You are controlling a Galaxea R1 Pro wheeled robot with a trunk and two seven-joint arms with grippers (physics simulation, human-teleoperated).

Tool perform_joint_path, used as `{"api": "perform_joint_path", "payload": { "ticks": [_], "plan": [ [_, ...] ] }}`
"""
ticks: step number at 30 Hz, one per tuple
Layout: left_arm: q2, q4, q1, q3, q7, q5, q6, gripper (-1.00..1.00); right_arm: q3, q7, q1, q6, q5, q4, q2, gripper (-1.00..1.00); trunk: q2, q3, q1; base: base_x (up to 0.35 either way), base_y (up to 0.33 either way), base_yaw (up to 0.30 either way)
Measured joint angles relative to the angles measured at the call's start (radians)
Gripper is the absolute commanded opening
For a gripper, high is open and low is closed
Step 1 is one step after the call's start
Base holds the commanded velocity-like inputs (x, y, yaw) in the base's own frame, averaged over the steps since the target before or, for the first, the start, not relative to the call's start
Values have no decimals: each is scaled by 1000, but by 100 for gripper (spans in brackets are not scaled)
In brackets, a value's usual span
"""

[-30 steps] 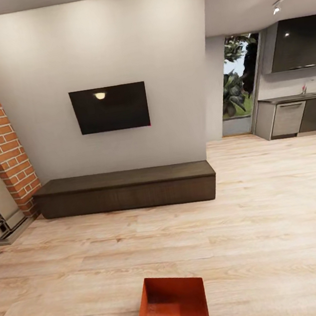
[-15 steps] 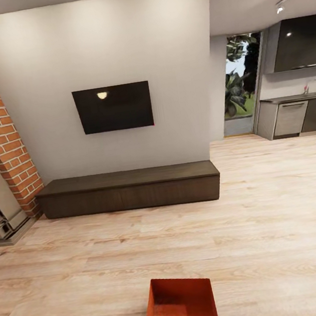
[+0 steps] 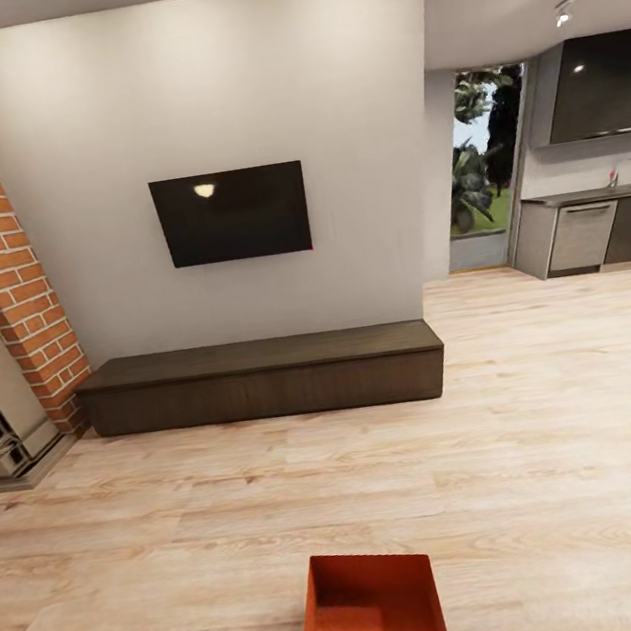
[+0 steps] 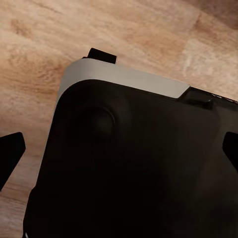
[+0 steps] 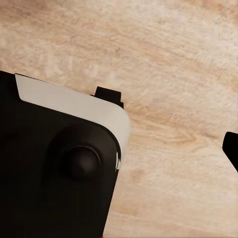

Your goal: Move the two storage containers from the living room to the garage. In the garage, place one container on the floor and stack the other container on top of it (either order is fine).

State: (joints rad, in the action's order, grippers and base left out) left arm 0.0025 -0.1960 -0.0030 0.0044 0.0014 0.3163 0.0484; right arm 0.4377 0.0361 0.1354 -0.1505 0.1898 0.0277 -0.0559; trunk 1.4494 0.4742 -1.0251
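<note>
Orange-red storage container [image 3: 373, 615] sits on the light wood-plank floor [image 3: 537, 444] at the near edge of the head view, slightly right of centre, open top up, nothing inside as far as visible; its near end is cut off by the frame. Only one bin in sight, can't say where the second is. Setting reads as the living room: black wall TV [image 3: 231, 215] on the off-white wall, long dark low bench [image 3: 260, 378] under it, well beyond the bin. Brick column [image 3: 5, 251] far left, kitchen units [image 3: 587, 234] and a glazed opening with plants [image 3: 480, 164] far right. Left wrist view looks down at the robot's own dark base [image 4: 129, 168] with a grey rim over plank floor; dark fingertips [image 4: 9, 153] poke in at opposite frame edges, wide apart with nothing between them, so the left gripper reads as spread and empty. Right wrist view shows the same sort of base corner [image 5: 59, 158] over the planks; one dark tip [image 5: 232, 148] shows at the frame edge, not enough to call, so can't tell whether the right one is apart or together. Progress, my read: early. Visible bin isn't gripped, no garage or concrete floor in sight. Left to do: pick up, haul both to the garage, set one down, stack the other on it.
</note>
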Motion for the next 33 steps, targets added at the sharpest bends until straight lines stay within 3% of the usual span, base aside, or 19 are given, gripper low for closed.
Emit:
{"api": "perform_joint_path", "payload": {
  "ticks": [17,33],
  "plan": [
    [0,0,0,0,0,1,0,100,-4,-1,0,0,11,0,1,100,0,0,0,0,6,-129],
    [1,0,0,1,0,2,0,100,0,-1,0,0,-1,0,0,100,0,0,0,29,41,-9]
  ]
}}
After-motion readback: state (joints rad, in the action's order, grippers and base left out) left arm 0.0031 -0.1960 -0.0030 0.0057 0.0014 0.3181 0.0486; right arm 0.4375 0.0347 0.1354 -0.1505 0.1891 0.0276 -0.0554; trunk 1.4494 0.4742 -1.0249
